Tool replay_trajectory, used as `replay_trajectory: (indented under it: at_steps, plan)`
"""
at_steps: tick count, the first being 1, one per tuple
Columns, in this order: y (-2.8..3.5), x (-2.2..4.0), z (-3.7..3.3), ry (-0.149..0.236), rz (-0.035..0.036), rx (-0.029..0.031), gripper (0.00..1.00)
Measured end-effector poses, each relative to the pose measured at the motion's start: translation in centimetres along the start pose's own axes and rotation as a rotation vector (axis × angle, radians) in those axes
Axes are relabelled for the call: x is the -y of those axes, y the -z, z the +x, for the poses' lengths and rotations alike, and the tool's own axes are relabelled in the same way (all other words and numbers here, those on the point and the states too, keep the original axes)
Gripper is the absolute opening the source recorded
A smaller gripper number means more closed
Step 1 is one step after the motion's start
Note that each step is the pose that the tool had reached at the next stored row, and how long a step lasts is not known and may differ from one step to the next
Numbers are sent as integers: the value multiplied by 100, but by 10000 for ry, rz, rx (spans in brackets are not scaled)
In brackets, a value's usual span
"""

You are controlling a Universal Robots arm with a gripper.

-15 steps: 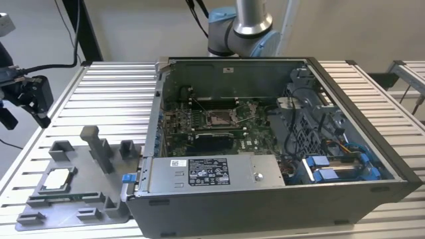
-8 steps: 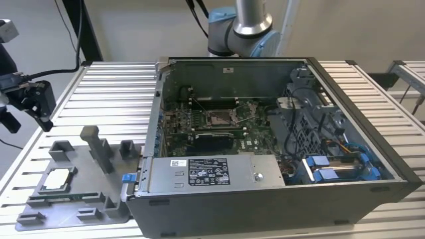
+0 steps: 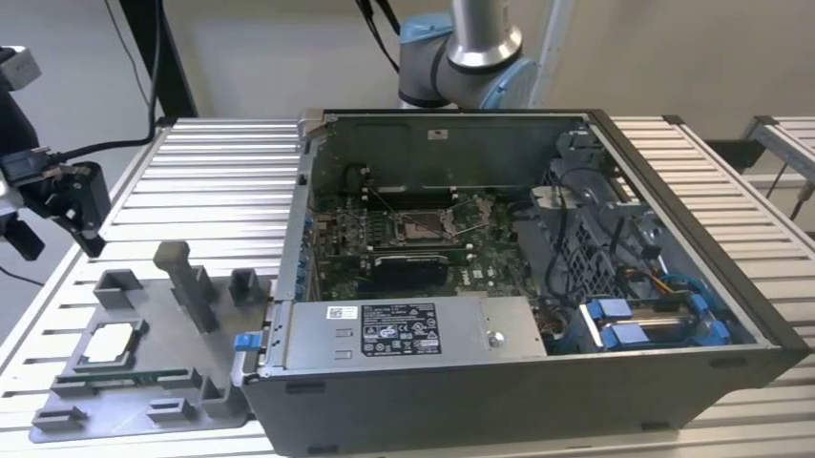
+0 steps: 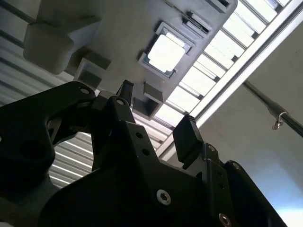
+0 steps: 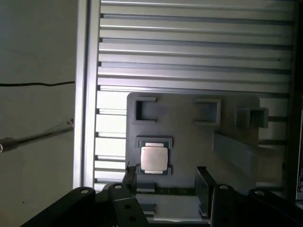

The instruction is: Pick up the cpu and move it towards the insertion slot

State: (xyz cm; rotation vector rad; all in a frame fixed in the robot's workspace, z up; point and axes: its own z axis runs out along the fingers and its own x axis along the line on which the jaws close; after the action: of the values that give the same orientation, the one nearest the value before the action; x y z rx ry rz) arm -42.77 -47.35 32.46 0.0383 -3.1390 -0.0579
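A pale wall closes the room behind a tabletop [image 3: 217,162] of ribbed aluminium slats, with a second table [image 3: 780,134] of the same slats just beyond its edge on the exterior view's right. The grey arm [image 3: 478,38] rises behind the tabletop's far edge. An open computer case [image 3: 510,382] fills the middle of the tabletop and reaches its near edge. Inside it, on the green board, sits the insertion slot [image 3: 421,226], its silver frame around a brownish centre.

A grey plastic tray [image 3: 191,382] lies at the near corner of the tabletop on the exterior view's left, just beside the case. The cpu [image 3: 109,342] rests flat in the tray's square recess, silvery face up, and it shows this way in both wrist views [image 4: 165,53] [image 5: 154,158]. A thin green memory stick [image 3: 109,379] lies in the tray near it.

The gripper [image 3: 79,215] hangs over the tabletop's edge on the exterior view's left, above the tray and clear of it. In both wrist views [image 4: 156,106] [image 5: 165,175] its two black fingers [image 5: 202,182] stand wide apart with nothing between them.
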Motion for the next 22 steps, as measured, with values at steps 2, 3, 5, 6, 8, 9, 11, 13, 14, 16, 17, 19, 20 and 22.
replay_trajectory:
  at_steps: [2, 3, 5, 6, 8, 9, 11, 13, 14, 16, 17, 19, 20, 22]
  plan:
    - [-15, 1, -1, 2, 0, 0, 0]
    - [-23, 1, -1, 2, -1, 0, 0]
    - [-38, 2, -1, 2, 0, 0, 0]
    - [-47, 2, -1, 2, -1, 0, 0]
    - [-63, 3, -1, 2, 0, -1, 0]
    - [-73, 3, 0, 0, 0, 0, 0]
    - [-94, 3, 0, 0, 0, 0, 0]
    - [-125, 4, 0, 0, -1, -1, 0]
    - [-141, 5, 1, 1, -1, 0, 0]
    - [-175, 7, 6, 2, 0, 1, 0]
    - [-191, 7, 11, 1, 0, 1, 0]
    - [-223, 8, 22, 1, 0, 0, 0]
    - [-237, 9, 24, 1, 0, 0, 0]
    - [-266, 9, 26, -14, 0, 0, 0]
